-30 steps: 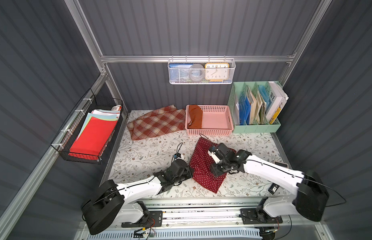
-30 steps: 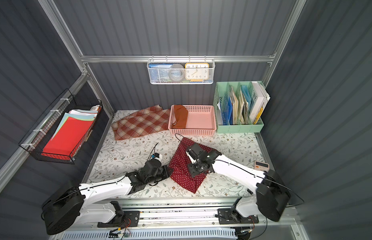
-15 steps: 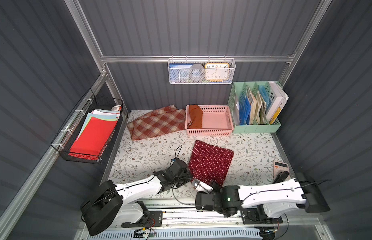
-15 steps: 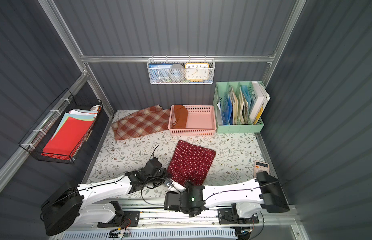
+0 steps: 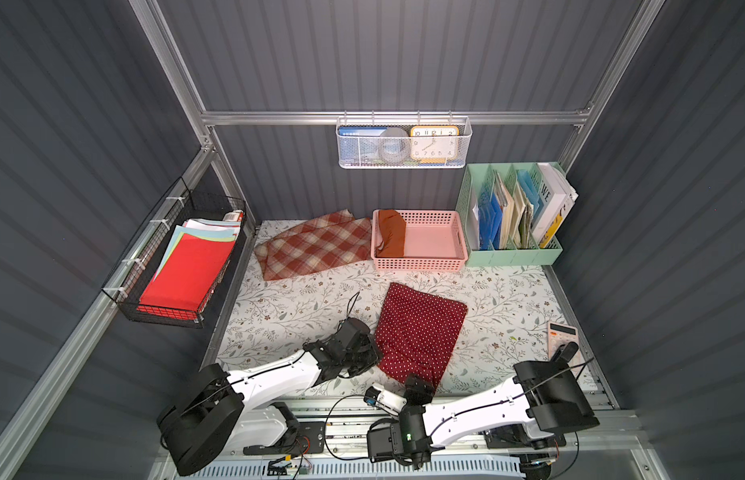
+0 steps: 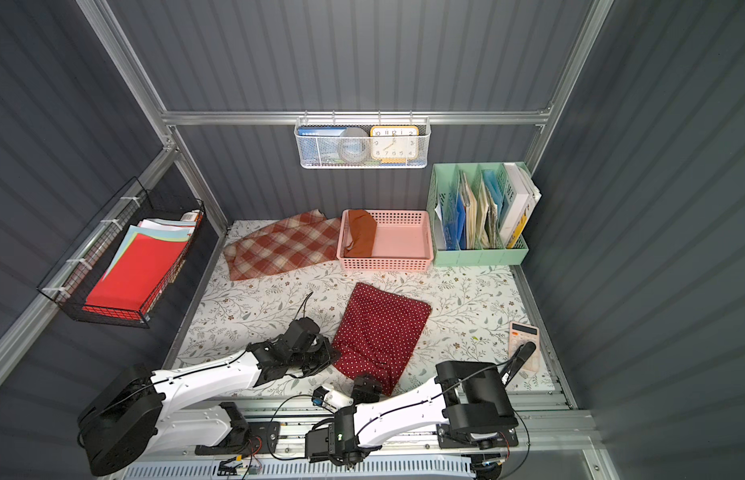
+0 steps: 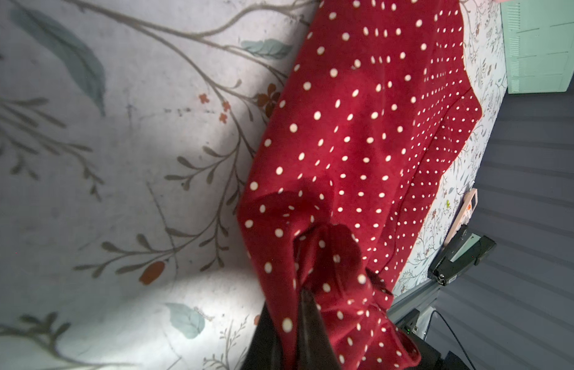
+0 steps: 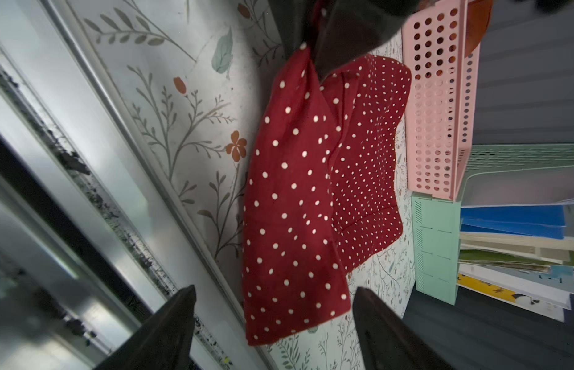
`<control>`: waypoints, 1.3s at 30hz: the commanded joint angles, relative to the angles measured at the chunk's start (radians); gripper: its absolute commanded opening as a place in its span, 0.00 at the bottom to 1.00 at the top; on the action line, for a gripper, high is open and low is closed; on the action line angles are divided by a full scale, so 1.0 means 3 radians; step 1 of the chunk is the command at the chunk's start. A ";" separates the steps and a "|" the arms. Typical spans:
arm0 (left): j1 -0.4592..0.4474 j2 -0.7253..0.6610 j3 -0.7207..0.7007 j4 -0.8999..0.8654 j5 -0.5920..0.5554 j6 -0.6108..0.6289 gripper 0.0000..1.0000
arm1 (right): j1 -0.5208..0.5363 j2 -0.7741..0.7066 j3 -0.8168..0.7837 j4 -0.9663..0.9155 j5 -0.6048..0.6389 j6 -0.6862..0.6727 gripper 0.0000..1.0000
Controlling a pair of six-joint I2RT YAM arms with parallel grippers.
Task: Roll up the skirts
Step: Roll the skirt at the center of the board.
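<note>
Well, my left jaws are together and clamped on the polka-dot skirt (image 5: 420, 328). In the left wrist view a bunched fold of its edge sits pinched between the dark fingers (image 7: 313, 333). The rest of the cloth spreads away from them, flat on the worktop (image 5: 300, 299).

My right jaws stand wide apart and hold nothing. In the right wrist view their two fingers (image 8: 170, 326) frame the near corner of the same skirt (image 8: 295, 208), which lies just ahead of the tips. Whether a tip touches the cloth, I cannot tell. Further along that edge, in the same view, I see the left jaws pinching the fabric, so the two pairs of jaws are near each other on one side of the skirt.

Well beyond both jaws, at the back of the worktop, the plaid skirt (image 5: 317, 245) lies loosely folded, not rolled. Just beside it stands a pink basket (image 5: 437, 262). The rust-orange skirt (image 5: 391, 237) lies bundled in the end of the basket nearest the plaid one.
</note>
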 commanded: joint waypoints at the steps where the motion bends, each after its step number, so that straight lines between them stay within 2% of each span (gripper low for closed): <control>1: 0.0051 -0.0029 -0.0011 -0.0093 0.0146 0.0022 0.00 | -0.0082 0.0089 -0.0053 0.0230 0.0114 -0.0184 0.83; 9: 0.0093 -0.0063 0.0027 -0.0151 0.0217 0.0053 0.00 | -0.0323 0.0374 -0.0003 0.0331 0.0217 -0.0308 0.83; 12: 0.0100 -0.0087 0.0009 -0.0155 0.0231 0.0039 0.00 | -0.0327 0.0477 0.0057 0.0293 0.0372 -0.0292 0.83; 22: 0.0107 -0.0072 0.0023 -0.0102 0.0302 0.0026 0.00 | -0.0499 0.0729 0.0114 0.0462 0.0457 -0.0496 0.83; 28: 0.0122 -0.0120 0.0015 -0.0104 0.0325 0.0017 0.00 | -0.0608 0.0807 0.0162 0.0459 0.0554 -0.0473 0.75; 35: 0.0150 -0.0138 -0.0027 -0.0079 0.0345 0.0004 0.00 | -0.0584 0.0784 0.0230 0.0099 0.0959 -0.0096 0.66; 39: 0.0153 -0.0116 -0.0016 -0.0035 0.0389 0.0005 0.00 | -0.0574 0.0762 0.0190 0.0281 0.0787 -0.0221 0.57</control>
